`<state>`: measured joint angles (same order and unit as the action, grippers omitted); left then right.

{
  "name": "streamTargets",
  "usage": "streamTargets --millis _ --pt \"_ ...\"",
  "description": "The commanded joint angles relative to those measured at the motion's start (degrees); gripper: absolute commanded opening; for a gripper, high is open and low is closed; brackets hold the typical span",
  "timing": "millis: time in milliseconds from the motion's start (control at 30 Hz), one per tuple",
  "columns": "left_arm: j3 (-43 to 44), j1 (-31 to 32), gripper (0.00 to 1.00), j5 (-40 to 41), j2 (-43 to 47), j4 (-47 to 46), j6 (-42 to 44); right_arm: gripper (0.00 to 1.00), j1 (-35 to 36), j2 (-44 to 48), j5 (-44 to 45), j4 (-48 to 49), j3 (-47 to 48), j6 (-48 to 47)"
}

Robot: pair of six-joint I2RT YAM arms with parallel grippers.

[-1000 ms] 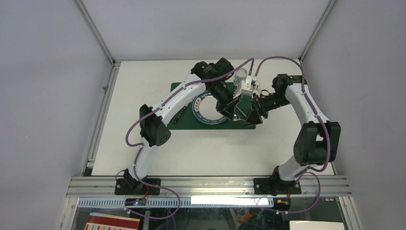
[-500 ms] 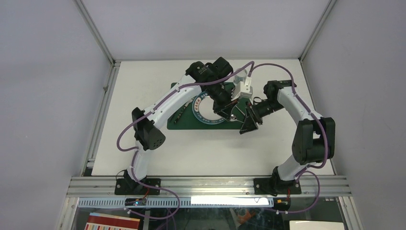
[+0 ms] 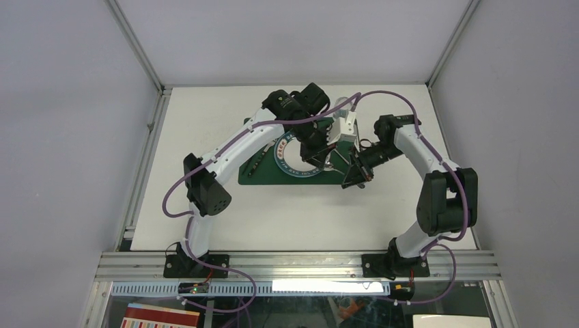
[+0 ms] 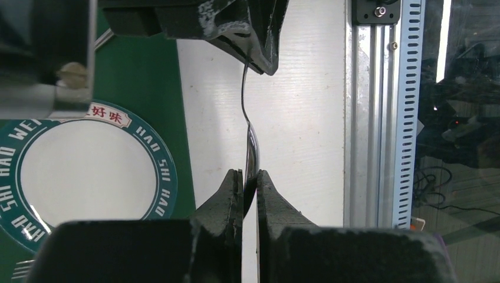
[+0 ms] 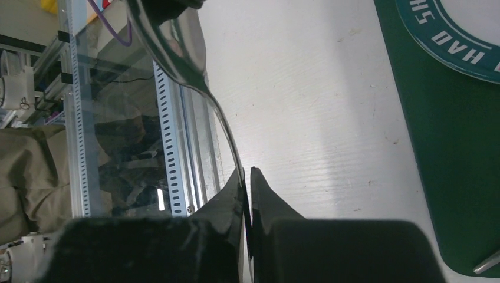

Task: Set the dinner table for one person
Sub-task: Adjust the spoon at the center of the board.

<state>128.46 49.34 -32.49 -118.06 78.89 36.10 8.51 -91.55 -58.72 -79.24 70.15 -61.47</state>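
While the left claw (image 4: 249,178) pinches the spoon (image 4: 252,147) by its bowl, the right claw (image 5: 246,174) grips its handle over the table (image 5: 306,106) beside the green placemat (image 5: 454,153).

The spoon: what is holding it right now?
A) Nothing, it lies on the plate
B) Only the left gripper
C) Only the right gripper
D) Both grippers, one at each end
D: in the left wrist view the left gripper is closed on one end of the spoon, and in the right wrist view the right gripper is closed on its thin handle.
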Motion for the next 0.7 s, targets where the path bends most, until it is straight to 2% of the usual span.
streamTargets --millis 0,67,100,133,167,267,333,433,533,667 --pt "-0.20 -0.47 0.00 5.41 3.20 -5.46 -0.24 0.00 0.30 2.60 1.01 -3.35 0.60 3.77" --pt "0.05 -0.47 0.00 7.97 2.61 -6.64 -1.96 0.00 0.28 3.33 1.77 -3.18 0.90 4.21" --pt "0.30 -0.47 0.09 9.71 2.23 -7.38 -2.74 0.00 0.24 4.14 2.58 -2.75 0.91 5.17" --pt "0.55 -0.52 0.29 11.15 1.78 -7.99 -3.70 0.00 0.32 5.39 4.03 -0.66 0.63 7.69" --pt "0.80 -0.67 0.45 11.96 1.54 -8.78 -4.76 0.00 0.28 6.97 6.09 2.21 0.02 10.78" --pt "0.92 -1.66 0.66 10.75 1.96 -10.86 -6.02 0.00 0.28 12.95 13.09 10.86 -2.77 18.27" --pt "0.99 -2.23 0.74 10.53 2.54 -11.84 -6.22 0.00 0.26 15.19 16.73 14.04 -3.90 20.89" --pt "1.29 -3.04 0.72 10.12 2.65 -12.23 -6.19 0.00 0.31 16.97 23.36 19.09 -5.74 25.28" --pt "1.67 -3.77 0.73 10.76 3.01 -12.16 -7.15 0.00 0.40 18.63 35.24 26.42 -9.05 30.11" --pt "1.45 -6.38 0.58 10.55 6.56 -11.52 -8.25 0.00 0.52 17.09 48.36 30.27 -11.71 30.70"
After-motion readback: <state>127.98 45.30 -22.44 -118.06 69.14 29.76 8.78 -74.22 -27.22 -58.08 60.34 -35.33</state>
